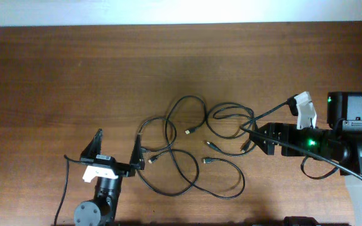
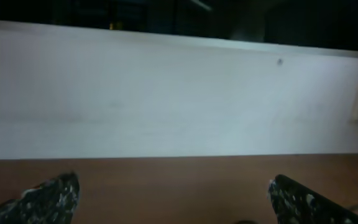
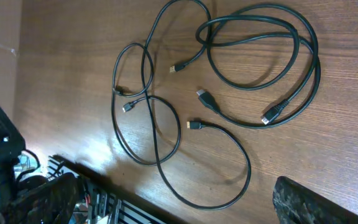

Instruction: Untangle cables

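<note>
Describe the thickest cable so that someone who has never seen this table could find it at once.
On the brown wooden table, find the tangle of black cables in the middle. The thickest cable is the double loop at the end nearest the right arm. Its cord is stouter and its plugs bulkier than its thin neighbours'.

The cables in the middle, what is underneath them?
Only the wooden table shows under the cables; where they cross, one cord lies on another. From overhead, the right gripper hides part of one loop.

Black arms (image 1: 332, 145) and end effectors (image 1: 117, 139), white brackets (image 1: 305, 108), green lights (image 1: 311, 143).
</note>
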`<state>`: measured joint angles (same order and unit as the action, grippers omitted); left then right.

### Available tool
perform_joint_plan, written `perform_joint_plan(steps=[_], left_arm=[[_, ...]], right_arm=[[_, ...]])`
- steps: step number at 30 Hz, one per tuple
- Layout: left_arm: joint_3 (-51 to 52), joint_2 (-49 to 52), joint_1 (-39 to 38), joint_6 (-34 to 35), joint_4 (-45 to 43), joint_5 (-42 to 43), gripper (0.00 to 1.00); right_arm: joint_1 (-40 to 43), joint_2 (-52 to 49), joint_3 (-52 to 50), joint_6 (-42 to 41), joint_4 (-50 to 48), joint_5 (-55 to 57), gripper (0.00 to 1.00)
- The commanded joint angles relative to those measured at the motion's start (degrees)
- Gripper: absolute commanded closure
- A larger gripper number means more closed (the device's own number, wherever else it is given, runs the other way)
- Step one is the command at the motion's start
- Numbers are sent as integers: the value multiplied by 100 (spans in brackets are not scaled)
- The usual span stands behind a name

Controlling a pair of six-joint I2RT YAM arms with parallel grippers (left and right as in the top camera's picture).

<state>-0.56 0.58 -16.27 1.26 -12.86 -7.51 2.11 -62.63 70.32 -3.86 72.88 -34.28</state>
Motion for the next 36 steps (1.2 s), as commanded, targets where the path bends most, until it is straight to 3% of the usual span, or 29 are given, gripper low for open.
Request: perform_joint_plan(steps=[1, 6, 21, 36], left_arm=[[9, -35, 354, -149, 448, 20, 1], [9, -35, 922, 59, 1727, 22, 1], [2, -35, 1110, -219, 1790, 588, 1], [2, -28, 1104, -216, 1768, 584, 1]], right_arm=[[15, 37, 46, 42, -7, 50, 1], [15, 37, 46, 42, -7, 50, 1], [15, 37, 46, 42, -7, 50, 1], [15, 37, 46, 42, -7, 50, 1]])
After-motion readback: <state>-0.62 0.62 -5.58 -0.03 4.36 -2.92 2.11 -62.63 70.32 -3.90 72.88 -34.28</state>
